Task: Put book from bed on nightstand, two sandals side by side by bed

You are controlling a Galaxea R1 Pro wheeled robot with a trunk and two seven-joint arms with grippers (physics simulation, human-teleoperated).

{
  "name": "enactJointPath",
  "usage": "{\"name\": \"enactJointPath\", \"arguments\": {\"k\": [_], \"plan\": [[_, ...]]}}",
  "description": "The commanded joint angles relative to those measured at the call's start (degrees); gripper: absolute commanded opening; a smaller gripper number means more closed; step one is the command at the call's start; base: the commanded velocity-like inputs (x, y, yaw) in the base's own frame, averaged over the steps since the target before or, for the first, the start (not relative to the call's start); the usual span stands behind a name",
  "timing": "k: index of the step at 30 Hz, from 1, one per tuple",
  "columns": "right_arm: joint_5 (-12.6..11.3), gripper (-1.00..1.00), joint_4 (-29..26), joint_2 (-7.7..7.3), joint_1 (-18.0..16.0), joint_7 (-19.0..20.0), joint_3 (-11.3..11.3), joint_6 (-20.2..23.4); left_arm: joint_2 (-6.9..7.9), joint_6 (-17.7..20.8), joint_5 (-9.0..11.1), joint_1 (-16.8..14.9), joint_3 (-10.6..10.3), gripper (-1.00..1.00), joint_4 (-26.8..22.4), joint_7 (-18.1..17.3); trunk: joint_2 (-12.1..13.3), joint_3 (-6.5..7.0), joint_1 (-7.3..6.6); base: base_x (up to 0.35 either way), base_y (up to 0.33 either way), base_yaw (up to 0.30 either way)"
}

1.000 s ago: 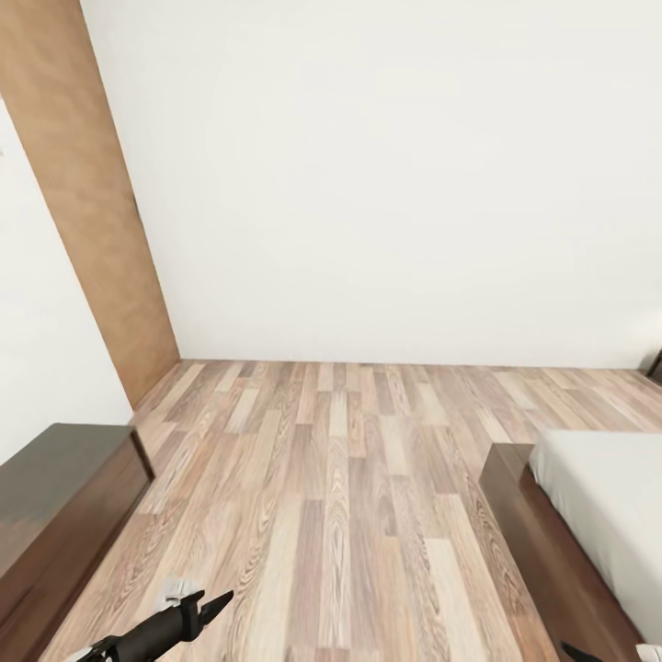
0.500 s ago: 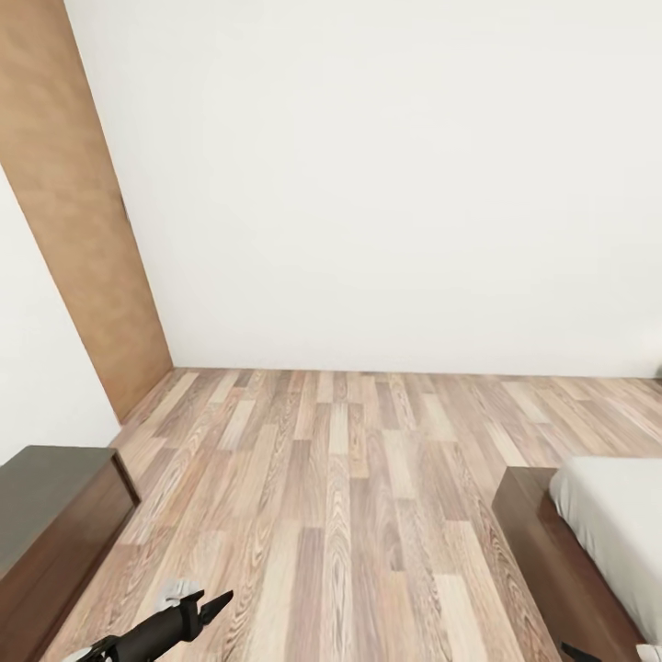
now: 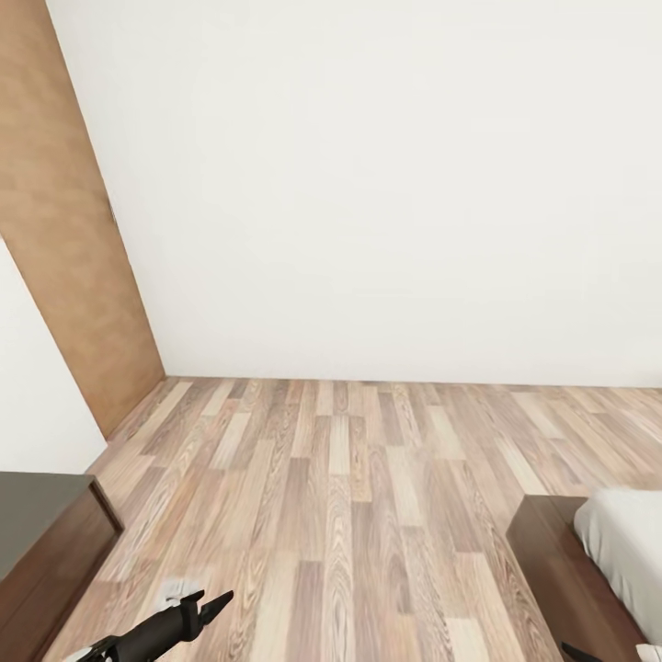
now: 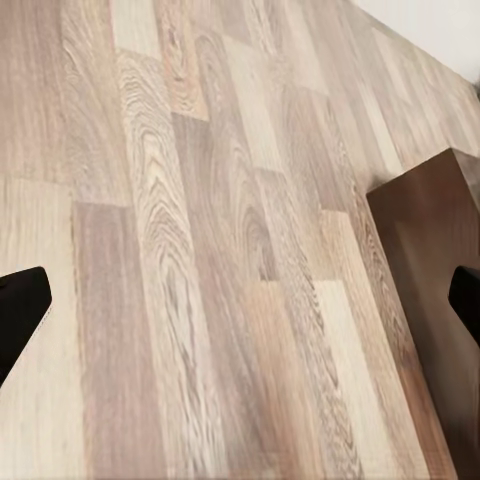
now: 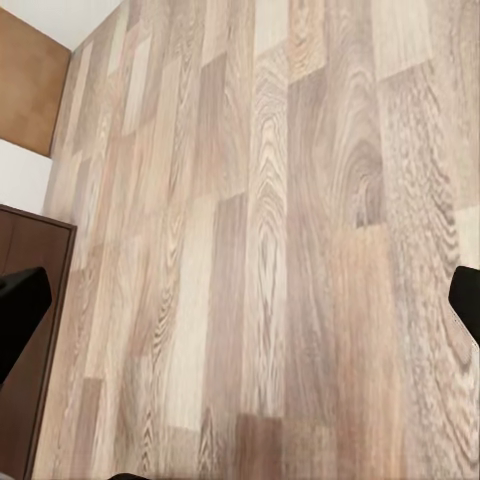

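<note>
- Head view: wood-plank floor [image 3: 349, 496] runs to a plain white wall [image 3: 386, 202] at the far side; a brown door [image 3: 64, 239] stands at far left.
- Bed [image 3: 588, 570]: one corner at near right, dark-brown frame with pale-grey mattress [image 3: 630, 552] on it. No book or sandals in view on the visible part.
- Long dark-wood cabinet [image 3: 46, 542] at near left, against the left wall.
- Left hand [image 3: 198, 611]: black, at the near left edge over the floor, holding nothing. In its wrist view the two fingertips [image 4: 20, 315] sit wide apart with bare floor and the bed frame's corner [image 4: 435, 250] between them.
- Right hand [image 5: 240, 310]: fingertips [image 5: 20, 310] spread apart in its wrist view, nothing between them but floor; the dark cabinet [image 5: 25, 300] lies beside it.
</note>
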Motion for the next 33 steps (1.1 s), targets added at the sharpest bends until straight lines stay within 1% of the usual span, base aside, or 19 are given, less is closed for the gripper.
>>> {"name": "enactJointPath", "arguments": {"k": [1,33], "plan": [[0.43,1.00,0.04,-0.01,-0.04,0.14,-0.45,-0.15,-0.01,0.10,0.17,-0.04,0.10,1.00,0.05,-0.25,-0.02,-0.06,0.03,0.331,0.000,0.000],[0.43,1.00,0.04,-0.01,-0.03,0.14,-0.45,-0.16,-0.02,0.10,0.16,-0.04,0.10,1.00,0.05,-0.25,-0.02,-0.06,0.03,0.331,0.000,0.000]]}}
